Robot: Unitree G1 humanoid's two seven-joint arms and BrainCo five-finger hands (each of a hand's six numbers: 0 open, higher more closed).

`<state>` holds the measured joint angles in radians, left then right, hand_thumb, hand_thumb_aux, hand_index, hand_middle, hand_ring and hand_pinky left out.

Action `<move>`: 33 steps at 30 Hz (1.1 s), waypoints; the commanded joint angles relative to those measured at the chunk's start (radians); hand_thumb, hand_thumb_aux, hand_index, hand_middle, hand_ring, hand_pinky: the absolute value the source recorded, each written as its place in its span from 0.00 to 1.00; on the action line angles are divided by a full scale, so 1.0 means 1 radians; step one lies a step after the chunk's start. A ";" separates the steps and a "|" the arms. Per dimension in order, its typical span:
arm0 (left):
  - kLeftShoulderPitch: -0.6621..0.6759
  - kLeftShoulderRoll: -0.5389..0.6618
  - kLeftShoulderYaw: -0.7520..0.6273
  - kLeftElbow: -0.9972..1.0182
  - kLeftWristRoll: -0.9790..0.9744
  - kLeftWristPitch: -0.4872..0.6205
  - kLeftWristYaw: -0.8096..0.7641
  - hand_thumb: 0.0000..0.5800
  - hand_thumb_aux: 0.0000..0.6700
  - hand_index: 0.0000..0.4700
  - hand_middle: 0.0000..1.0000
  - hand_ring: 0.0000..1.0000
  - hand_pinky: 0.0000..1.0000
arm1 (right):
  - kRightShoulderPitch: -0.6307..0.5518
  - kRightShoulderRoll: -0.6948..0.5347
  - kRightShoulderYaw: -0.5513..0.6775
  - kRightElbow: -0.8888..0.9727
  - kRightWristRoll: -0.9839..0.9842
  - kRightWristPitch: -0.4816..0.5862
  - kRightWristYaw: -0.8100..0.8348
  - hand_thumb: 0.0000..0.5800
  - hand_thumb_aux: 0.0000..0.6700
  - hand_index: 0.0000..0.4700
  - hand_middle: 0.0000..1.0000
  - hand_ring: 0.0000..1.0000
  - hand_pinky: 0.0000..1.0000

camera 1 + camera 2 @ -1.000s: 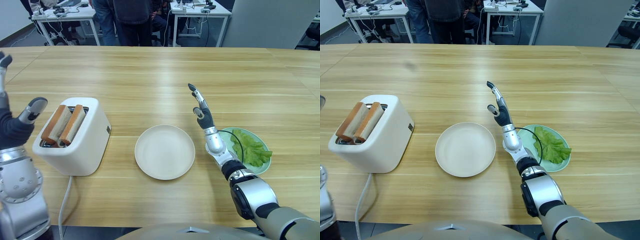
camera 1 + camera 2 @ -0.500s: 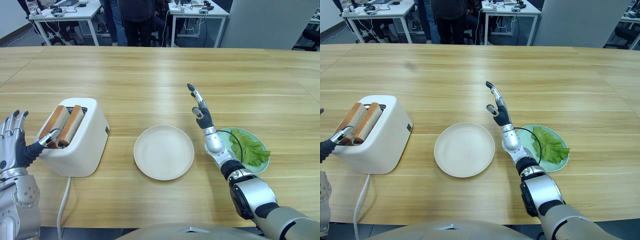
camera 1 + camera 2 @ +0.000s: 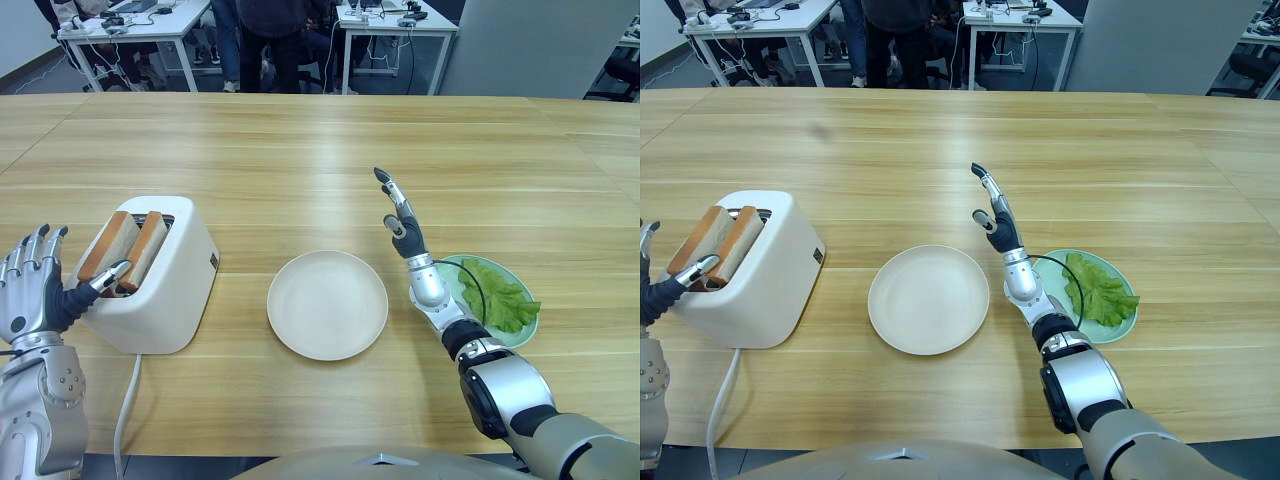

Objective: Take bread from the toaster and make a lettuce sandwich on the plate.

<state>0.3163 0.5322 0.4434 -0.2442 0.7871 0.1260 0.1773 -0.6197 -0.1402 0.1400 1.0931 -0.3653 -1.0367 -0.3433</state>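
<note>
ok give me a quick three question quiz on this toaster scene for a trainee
1. True or false: both toasted bread slices stand in the slots of the white boxy toaster.
2. The green lettuce leaf lies on: A a black tray, B the pale green dish, C a glass bowl.
3. Which robot hand is right beside the toaster?

Key: 1 true. 2 B. 3 the left robot hand, open, with a fingertip by the bread.
</note>
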 commanded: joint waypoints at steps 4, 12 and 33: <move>0.002 0.001 -0.035 -0.013 0.003 0.022 -0.023 0.88 0.65 0.63 0.00 0.00 0.00 | -0.001 -0.008 0.004 -0.004 -0.013 0.006 -0.011 0.00 0.00 0.00 0.00 0.00 0.00; -0.012 -0.008 -0.037 -0.030 -0.019 0.021 -0.010 1.00 1.00 0.98 0.00 0.00 0.00 | -0.006 -0.011 0.010 0.002 -0.015 0.009 -0.016 0.00 0.00 0.00 0.00 0.00 0.00; -0.092 -0.020 -0.030 -0.210 -0.049 -0.056 0.041 1.00 1.00 0.98 1.00 1.00 1.00 | -0.011 -0.006 0.019 0.012 -0.037 0.016 -0.021 0.00 0.00 0.00 0.00 0.00 0.00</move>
<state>0.2429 0.5055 0.3914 -0.3736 0.7499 0.0911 0.2121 -0.6210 -0.1449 0.1500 1.0946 -0.3945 -1.0322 -0.3638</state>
